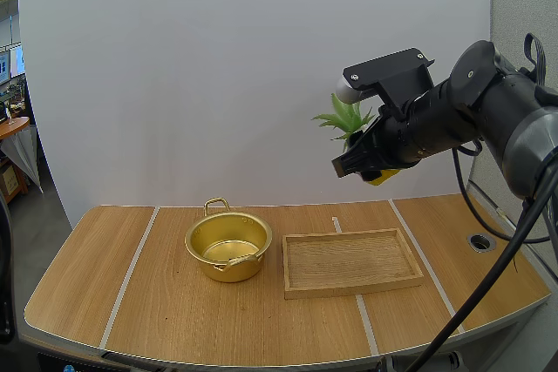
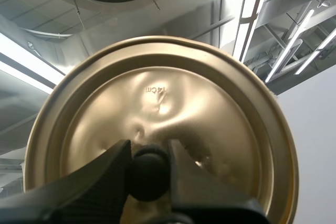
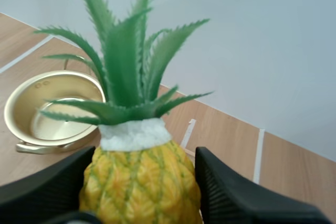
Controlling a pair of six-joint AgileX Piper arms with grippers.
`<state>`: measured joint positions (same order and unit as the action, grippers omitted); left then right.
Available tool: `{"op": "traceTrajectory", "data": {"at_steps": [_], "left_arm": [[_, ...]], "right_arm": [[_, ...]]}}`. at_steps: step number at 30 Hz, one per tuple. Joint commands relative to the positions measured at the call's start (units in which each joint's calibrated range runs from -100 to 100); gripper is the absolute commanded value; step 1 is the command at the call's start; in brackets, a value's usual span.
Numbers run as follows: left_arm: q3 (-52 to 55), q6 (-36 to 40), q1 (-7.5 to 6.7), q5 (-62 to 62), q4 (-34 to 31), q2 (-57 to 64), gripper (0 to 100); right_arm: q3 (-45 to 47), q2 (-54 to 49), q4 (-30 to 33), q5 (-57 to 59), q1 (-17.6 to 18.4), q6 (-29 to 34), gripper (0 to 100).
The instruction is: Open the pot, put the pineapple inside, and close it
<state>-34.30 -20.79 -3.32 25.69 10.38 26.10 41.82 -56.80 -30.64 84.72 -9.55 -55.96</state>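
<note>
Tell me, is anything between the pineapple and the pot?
Nothing visible is. The pot stands open and empty, its lid held by the left gripper, and the right gripper holds the pineapple up in the air.

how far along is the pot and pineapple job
Opening looks done: the pot stands open on the table, and the left gripper holds the lid by its knob. In hand: the right gripper grips the pineapple, raised above the table. Left: pineapple into the pot, lid back on.
</note>
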Motion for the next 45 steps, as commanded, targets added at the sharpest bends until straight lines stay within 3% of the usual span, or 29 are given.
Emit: {"op": "traceTrajectory", "data": {"at_steps": [1, 12, 23, 29, 45], "left_arm": [[-0.4, 0.5, -0.22, -1.9, 0.1, 0.1, 0], [-0.4, 0.5, -0.22, -1.9, 0.1, 0.1, 0], [-0.4, 0.5, -0.22, -1.9, 0.1, 0.1, 0], [-0.4, 0.5, -0.22, -1.9, 0.1, 0.1, 0], [-0.4, 0.5, -0.22, -1.9, 0.1, 0.1, 0]], "right_arm": [[-0.2, -0.6, -2.4, 3.3, 0.0, 0.1, 0], [-0.2, -0.6, -7.4, 8.2, 0.0, 0.1, 0], [-0.2, -0.6, -7.3, 11.8, 0.0, -0.5, 0], [-0.2, -0.6, -8.1, 11.8, 0.0, -3.4, 0], [-0.2, 3.2, -17.7, 12.1, 0.0, -10.7, 0]]}}
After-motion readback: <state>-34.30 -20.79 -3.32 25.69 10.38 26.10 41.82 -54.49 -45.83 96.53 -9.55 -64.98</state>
